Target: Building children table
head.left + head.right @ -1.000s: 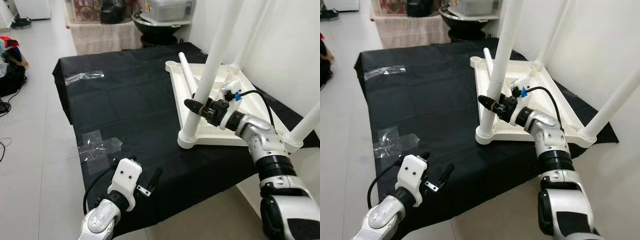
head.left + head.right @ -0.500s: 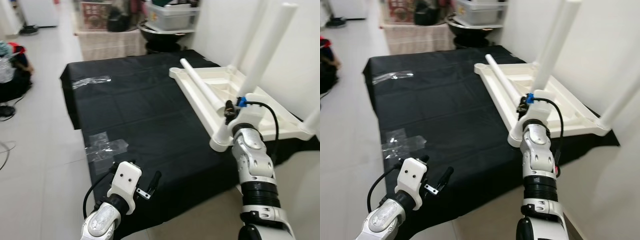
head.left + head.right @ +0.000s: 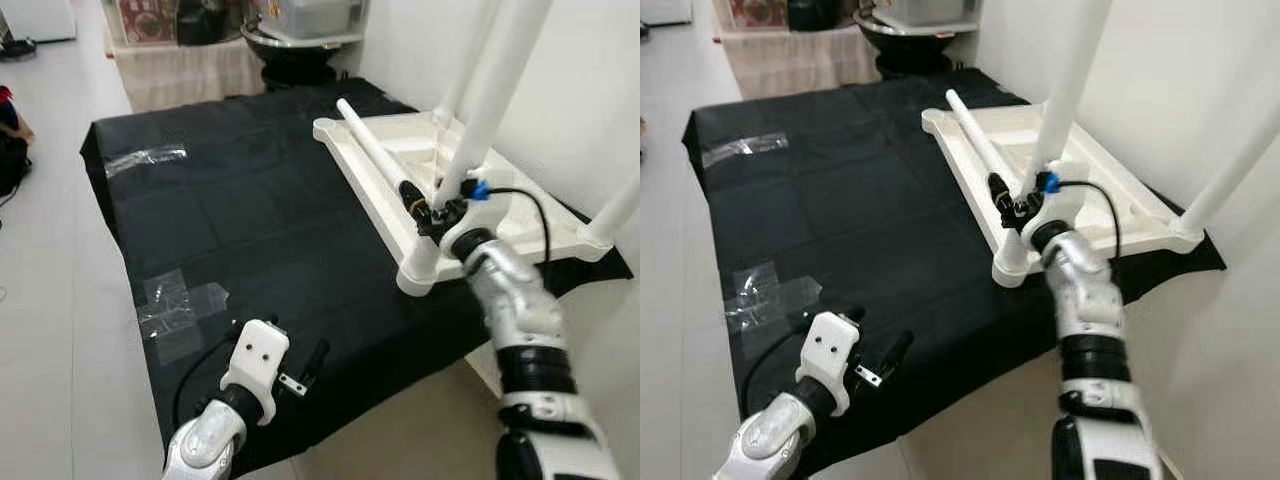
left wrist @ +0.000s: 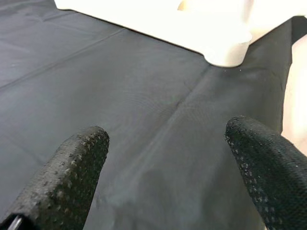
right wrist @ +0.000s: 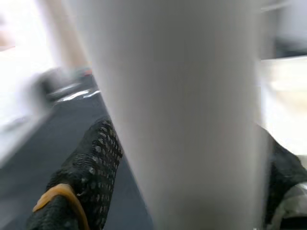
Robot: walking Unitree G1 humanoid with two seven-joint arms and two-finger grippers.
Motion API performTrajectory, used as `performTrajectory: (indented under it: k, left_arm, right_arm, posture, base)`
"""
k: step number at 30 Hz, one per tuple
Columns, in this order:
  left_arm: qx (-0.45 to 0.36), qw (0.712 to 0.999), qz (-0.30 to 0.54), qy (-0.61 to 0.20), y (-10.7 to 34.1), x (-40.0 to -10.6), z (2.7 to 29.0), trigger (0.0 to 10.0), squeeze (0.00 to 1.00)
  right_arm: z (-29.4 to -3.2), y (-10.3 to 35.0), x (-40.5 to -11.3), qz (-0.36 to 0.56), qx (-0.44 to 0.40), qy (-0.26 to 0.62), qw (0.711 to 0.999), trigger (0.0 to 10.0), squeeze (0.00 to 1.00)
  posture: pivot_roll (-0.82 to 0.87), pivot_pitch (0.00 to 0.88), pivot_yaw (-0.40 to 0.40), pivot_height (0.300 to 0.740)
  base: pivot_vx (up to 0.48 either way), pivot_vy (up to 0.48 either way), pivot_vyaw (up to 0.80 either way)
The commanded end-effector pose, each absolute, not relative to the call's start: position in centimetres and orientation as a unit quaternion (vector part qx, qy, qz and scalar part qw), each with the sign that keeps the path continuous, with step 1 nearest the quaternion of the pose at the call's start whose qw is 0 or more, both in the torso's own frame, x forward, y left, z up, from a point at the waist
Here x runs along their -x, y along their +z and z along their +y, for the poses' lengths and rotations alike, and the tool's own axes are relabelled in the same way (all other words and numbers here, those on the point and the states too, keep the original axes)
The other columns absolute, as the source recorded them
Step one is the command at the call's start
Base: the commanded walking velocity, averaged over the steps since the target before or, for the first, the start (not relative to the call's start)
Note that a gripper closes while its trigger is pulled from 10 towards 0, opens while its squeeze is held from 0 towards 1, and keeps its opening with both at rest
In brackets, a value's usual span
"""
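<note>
A white children's table top (image 3: pixel 560 215) lies upside down on a black cloth (image 3: pixel 250 210), with white legs standing up from its corners. My right gripper (image 3: pixel 432 205) is shut on the near upright leg (image 3: pixel 490 100), low down by the corner socket. In the right wrist view that leg (image 5: pixel 182 110) sits between the two black fingers (image 5: pixel 91 163). A loose white leg (image 3: pixel 368 148) lies along the top's left rim. My left gripper (image 3: pixel 295 345) hovers open over the cloth near its front edge, holding nothing. In the left wrist view its fingers (image 4: pixel 62 167) point at the table's corner (image 4: pixel 225 43).
Strips of clear tape lie on the cloth near the left gripper, another (image 3: pixel 145 158) at the far left. A white wall (image 3: pixel 590 60) runs close behind the table. Bins and a black bowl (image 3: pixel 300 45) stand beyond the cloth. Tiled floor (image 3: pixel 50 250) lies to the left.
The head view has swung, so the whole scene shifts. My right gripper stays on the near leg, now gripping it from the right side. The left gripper holds its place.
</note>
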State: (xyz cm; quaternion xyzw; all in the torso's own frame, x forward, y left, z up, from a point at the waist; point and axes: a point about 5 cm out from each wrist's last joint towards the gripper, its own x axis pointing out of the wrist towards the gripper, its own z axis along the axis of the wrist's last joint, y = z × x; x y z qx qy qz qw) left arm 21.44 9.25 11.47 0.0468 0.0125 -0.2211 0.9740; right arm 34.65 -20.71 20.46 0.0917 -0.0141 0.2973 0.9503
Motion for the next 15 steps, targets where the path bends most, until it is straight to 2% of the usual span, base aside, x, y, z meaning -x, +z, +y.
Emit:
performTrajectory:
  k: [1,2,3,4,5,8,15]
  left_arm:
    - [-0.048,0.973,0.014,-0.224,11.3,-21.4,9.1,10.0,0.00]
    - [-0.048,0.973,0.013,-0.223,11.3,-21.4,9.1,10.0,0.00]
    - [-0.048,0.973,0.013,-0.223,11.3,-21.4,9.1,10.0,0.00]
    - [-0.048,0.974,0.013,-0.223,11.3,-21.4,9.1,10.0,0.00]
    - [-0.048,0.974,0.013,-0.223,11.3,-21.4,9.1,10.0,0.00]
    - [-0.048,0.974,0.012,-0.222,11.4,-21.4,9.1,10.0,0.00]
    - [-0.049,0.974,0.013,-0.222,11.4,-21.4,9.2,10.0,0.00]
  right_arm:
    - [-19.2,19.9,-33.1,0.014,-0.132,0.448,0.884,10.0,0.00]
    - [-19.4,19.8,-32.7,0.020,-0.137,0.469,0.872,10.0,0.00]
    - [-19.4,19.8,-32.7,0.020,-0.137,0.469,0.872,10.0,0.00]
    - [-19.8,19.8,-32.3,0.028,-0.127,0.503,0.854,10.0,0.00]
    - [-19.8,19.8,-32.3,0.028,-0.127,0.503,0.854,10.0,0.00]
    - [-20.4,19.8,-31.5,0.051,-0.108,0.572,0.812,10.0,0.00]
    - [-19.3,21.2,-32.9,0.026,-0.106,0.601,0.791,10.0,0.00]
  posture:
    - [0.05,0.014,-0.084,0.740]
    - [0.05,0.014,-0.084,0.740]
    - [0.05,0.014,-0.084,0.740]
    - [0.05,0.015,-0.088,0.740]
    - [0.05,0.015,-0.088,0.740]
    - [0.06,0.018,-0.086,0.740]
    - [0.06,0.022,-0.080,0.740]
  base:
    - [0.000,0.000,0.00]
    - [0.000,0.000,0.00]
    - [0.000,0.000,0.00]
    - [0.000,0.000,0.00]
    - [0.000,0.000,0.00]
    - [0.000,0.000,0.00]
    - [0.000,0.000,0.00]
